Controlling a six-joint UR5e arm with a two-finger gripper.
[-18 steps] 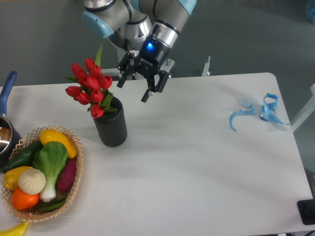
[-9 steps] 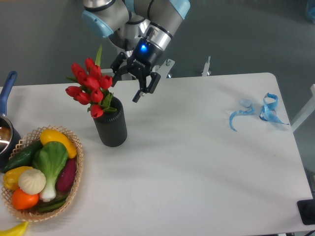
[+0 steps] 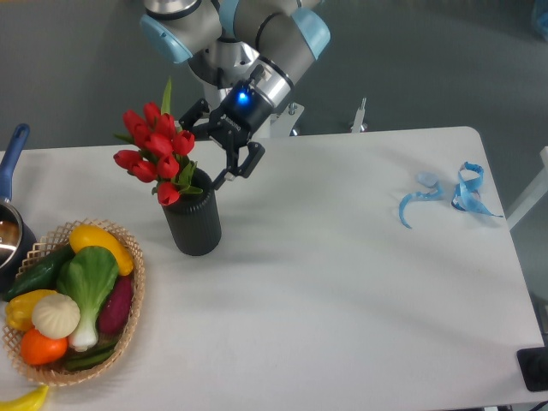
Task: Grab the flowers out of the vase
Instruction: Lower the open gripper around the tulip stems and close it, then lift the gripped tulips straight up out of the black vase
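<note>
The flowers [image 3: 157,151] stand in the vase [image 3: 193,217] on the bench [image 3: 342,282]; the pincer [image 3: 205,147], fingers spread and grasping nothing, hangs just beside the buds' right edge.

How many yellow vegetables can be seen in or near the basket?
3: a pepper at the basket's top, one at its left, one outside at the bottom edge. Others may be hidden.

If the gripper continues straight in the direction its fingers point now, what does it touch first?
Probably the flowers: the open gripper points left and down at the leaves above the vase. Depth is unclear from this one view.
</note>
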